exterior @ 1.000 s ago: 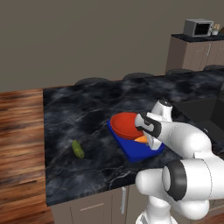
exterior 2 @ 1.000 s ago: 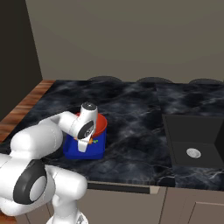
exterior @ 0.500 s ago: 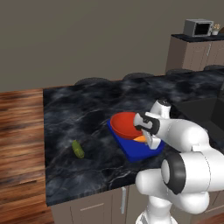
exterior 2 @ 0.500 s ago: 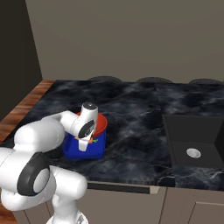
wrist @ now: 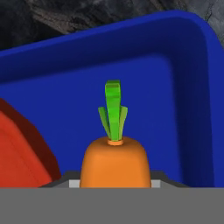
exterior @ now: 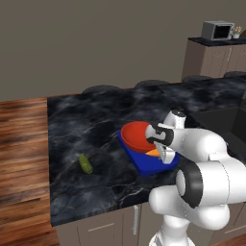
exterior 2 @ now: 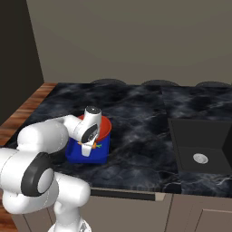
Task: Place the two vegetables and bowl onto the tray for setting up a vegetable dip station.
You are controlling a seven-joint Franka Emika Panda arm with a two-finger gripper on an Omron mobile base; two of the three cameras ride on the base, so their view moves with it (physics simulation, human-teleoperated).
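Note:
The blue tray [exterior: 150, 165] lies on the dark marble counter with the red-orange bowl [exterior: 136, 136] resting on its far end. My gripper [exterior: 162, 153] hangs low over the tray's near end, shut on the orange carrot [exterior: 153, 153]. In the hand view the carrot [wrist: 114, 162] points its green top away from me, just above the tray's floor [wrist: 175, 87], with the bowl's wall [wrist: 22, 148] at the left. The yellow-green pickle [exterior: 86, 164] lies on the counter well to the left of the tray. From the right base view the carrot [exterior 2: 94, 146] peeks out beside the hand over the tray [exterior 2: 93, 155].
A dark sink [exterior 2: 201, 145] is sunk into the counter to the right. A microwave [exterior: 218, 30] stands on a far cabinet. The counter's front edge [exterior: 96, 211] runs just before the tray, and wooden floor [exterior: 21, 158] lies to the left.

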